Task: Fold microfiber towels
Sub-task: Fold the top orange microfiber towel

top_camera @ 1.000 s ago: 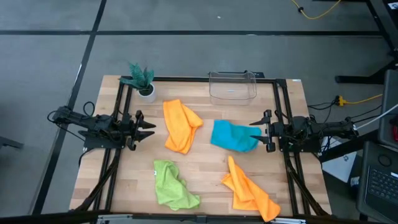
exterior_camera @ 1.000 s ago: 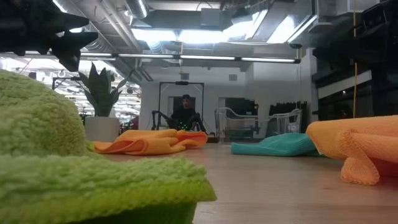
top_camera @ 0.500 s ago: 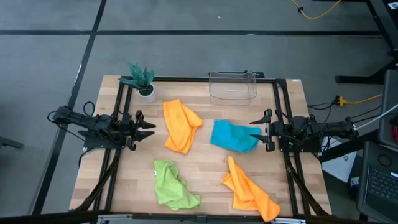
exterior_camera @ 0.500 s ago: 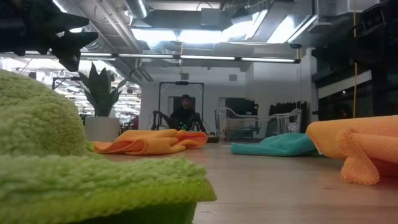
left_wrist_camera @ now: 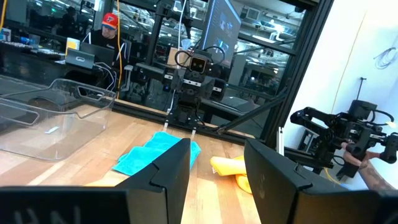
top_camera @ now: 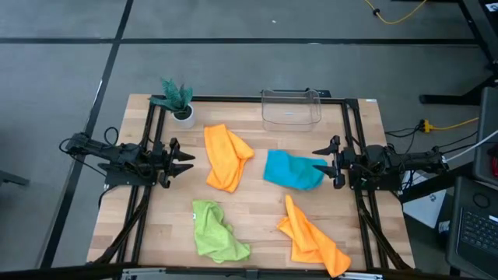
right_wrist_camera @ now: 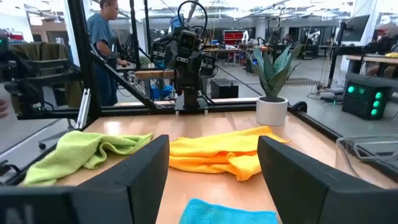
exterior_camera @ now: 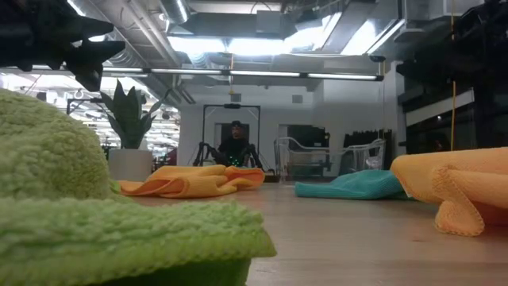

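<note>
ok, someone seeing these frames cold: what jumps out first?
Four crumpled, unfolded towels on the wooden table: an orange towel left of centre, a teal towel to its right, a lime green towel and a second orange towel along the near edge. Next, the left gripper and right gripper, both open and empty, face each other from opposite sides.

1. A robotics lab in an open industrial hall: exposed ceiling ducts (exterior_camera: 198, 32) and strip lights show at 12 o'clock in the low view.
2. Glass partitions (left_wrist_camera: 261, 56), monitors (left_wrist_camera: 221, 25) and other robot rigs (right_wrist_camera: 186, 56) surround the wooden table (top_camera: 257, 206).
3. A person (left_wrist_camera: 109, 31) sits at a laptop.
</note>
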